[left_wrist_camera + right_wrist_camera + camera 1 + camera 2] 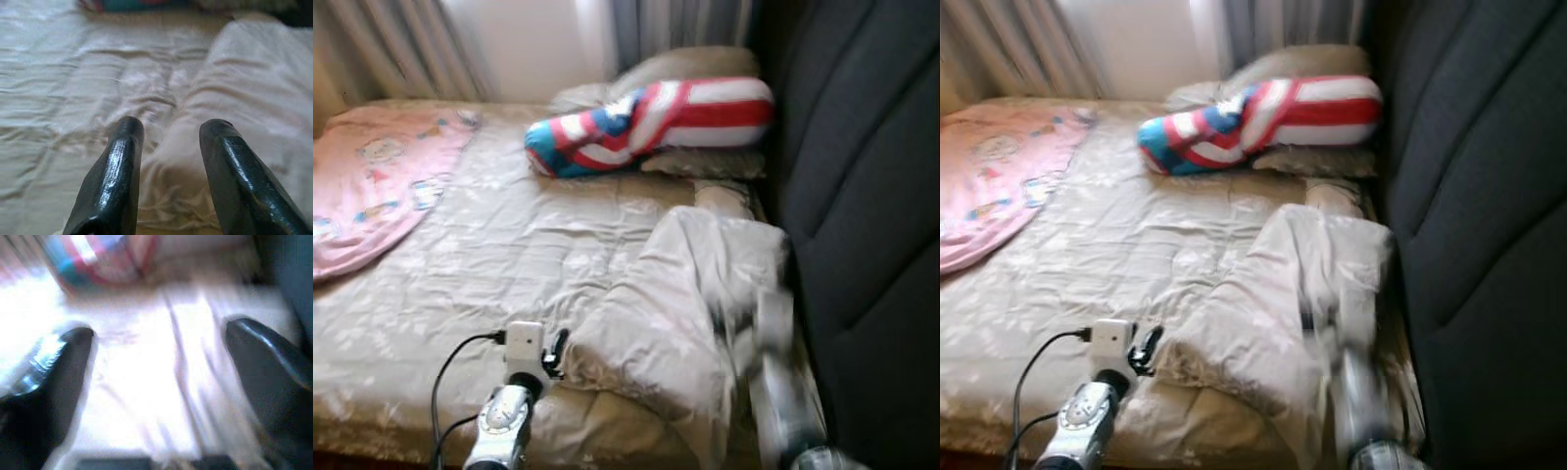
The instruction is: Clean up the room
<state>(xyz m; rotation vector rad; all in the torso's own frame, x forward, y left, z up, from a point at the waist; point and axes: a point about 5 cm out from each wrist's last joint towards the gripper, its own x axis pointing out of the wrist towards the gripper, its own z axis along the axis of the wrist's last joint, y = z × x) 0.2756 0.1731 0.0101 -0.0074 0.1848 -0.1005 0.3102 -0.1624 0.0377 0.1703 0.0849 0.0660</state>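
Quilt: folded, lower right of frame
Left gripper: spread before fold
Right gripper: spread, blurred
Pillow: upper centre
Blanket: upper left

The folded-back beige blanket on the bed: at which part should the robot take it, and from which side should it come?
Probably the folded-back beige blanket is best gripped at its thick doubled corner near the bed's front edge. Come from the front, where the left gripper already sits open before that fold. The bulging fold gives the fingers something to close on; the flat quilt would not.
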